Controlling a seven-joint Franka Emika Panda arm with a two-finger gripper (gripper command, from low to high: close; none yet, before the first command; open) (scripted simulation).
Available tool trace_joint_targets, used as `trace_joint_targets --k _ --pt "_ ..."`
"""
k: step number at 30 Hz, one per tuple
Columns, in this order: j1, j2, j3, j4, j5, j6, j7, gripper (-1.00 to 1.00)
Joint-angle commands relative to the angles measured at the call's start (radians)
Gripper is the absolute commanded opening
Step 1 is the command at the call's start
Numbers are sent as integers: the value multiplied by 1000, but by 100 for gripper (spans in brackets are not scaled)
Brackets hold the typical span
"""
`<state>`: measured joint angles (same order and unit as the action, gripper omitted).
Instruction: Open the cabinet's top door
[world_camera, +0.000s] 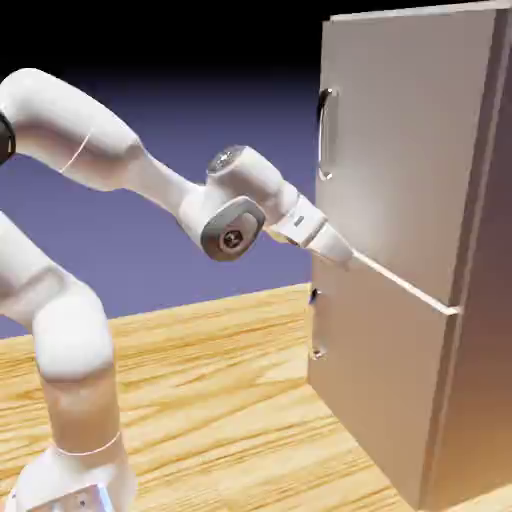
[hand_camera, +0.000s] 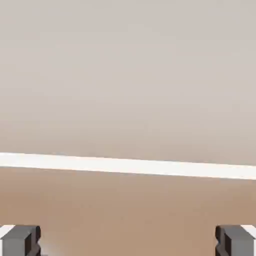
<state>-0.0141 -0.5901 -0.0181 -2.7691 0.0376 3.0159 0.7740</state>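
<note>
The tool (hand_camera: 128, 242), spread wide and holding nothing, points at the cabinet (world_camera: 400, 300) front.

Brushed matt metal cabinet (world_camera: 400, 250), glossy white plastic arm (world_camera: 120, 160), grainy wooden table (world_camera: 230, 400).

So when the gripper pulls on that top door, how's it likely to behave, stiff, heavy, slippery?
The top door looks like a flat, rigid metallic panel, so it should probably swing as one piece without flexing. Its smooth face likely offers little grip; the handle seems the surer hold. The tall cabinet might resist tipping, though its weight can't be told.
</note>
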Motion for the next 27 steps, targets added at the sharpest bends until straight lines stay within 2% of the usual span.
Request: trace_joint_targets --k 1,27 --pt "-21 -15 14 7 43 -5 33 0" --pt "-441 -371 497 133 1174 -98 1034 0"
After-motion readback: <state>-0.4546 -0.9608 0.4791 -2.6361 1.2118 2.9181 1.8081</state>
